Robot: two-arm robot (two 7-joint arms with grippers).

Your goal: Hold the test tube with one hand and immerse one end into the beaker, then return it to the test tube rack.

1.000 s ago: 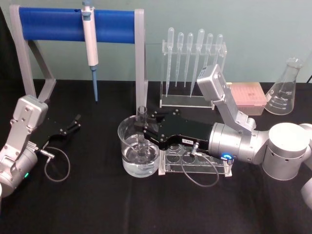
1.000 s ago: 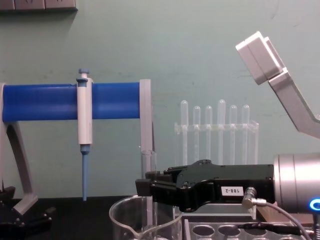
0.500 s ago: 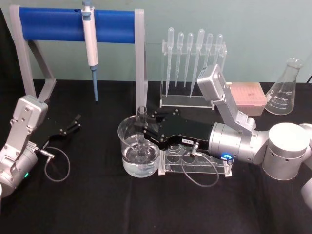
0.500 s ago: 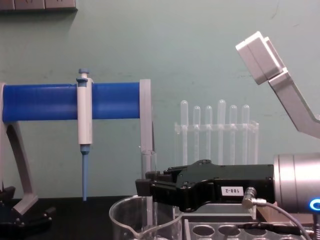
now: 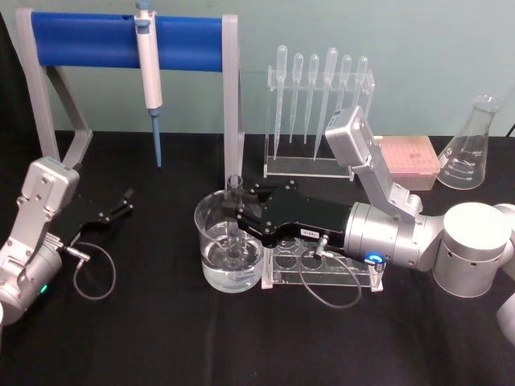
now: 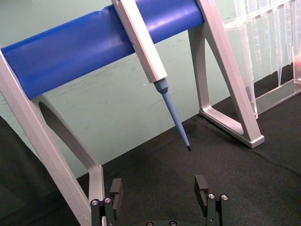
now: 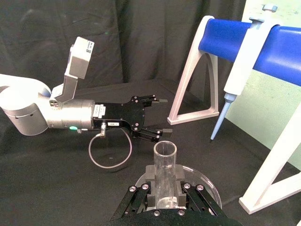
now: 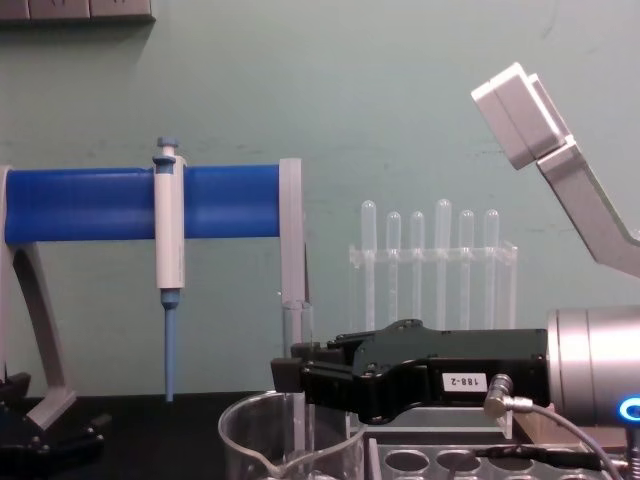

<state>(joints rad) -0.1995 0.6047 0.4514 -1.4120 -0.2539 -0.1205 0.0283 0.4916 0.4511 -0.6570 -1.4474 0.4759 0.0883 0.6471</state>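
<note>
Near the middle, the rack [image 5: 283, 259] sits just right of the beaker [image 5: 201, 233], handy for the return. The right gripper [image 5: 234, 215] clamps the test tube [image 5: 234, 190] upright, its lower end dipped in the water. Far left, the left gripper [image 5: 121, 203] rests spread, holding nothing.

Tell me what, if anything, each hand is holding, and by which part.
The right hand is shut on the test tube at its upper part, just below the rim, its lower end inside the beaker. The left hand is open, holding nothing.
</note>
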